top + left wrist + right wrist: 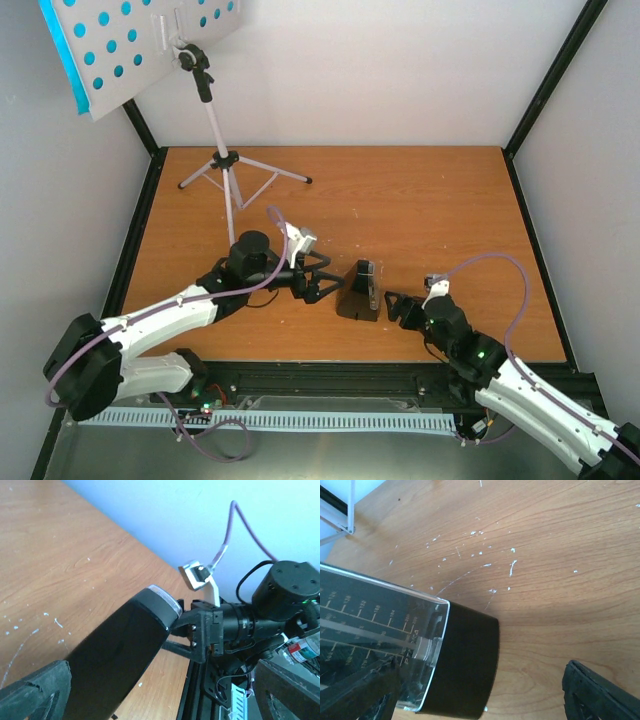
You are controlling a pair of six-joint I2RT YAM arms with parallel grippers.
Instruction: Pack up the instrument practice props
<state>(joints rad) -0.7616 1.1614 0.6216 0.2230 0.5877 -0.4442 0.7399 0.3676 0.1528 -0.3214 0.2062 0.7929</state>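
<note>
The small black pyramid metronome (358,290) with its clear cover stands on the table at the near middle. My left gripper (318,278) is open just left of it, and its black back (120,660) covers the left part of the space between the fingers in the left wrist view. My right gripper (395,305) is open just right of it, facing the clear cover (375,625) and the black base (465,660). The white tripod music stand (225,170) stands at the back left. Cyan shows through its hole-punched desk (140,45).
The wooden table (430,210) has grey walls on three sides and black corner posts. A stand leg (340,515) shows at the top left of the right wrist view. A black rail (330,378) runs along the near edge.
</note>
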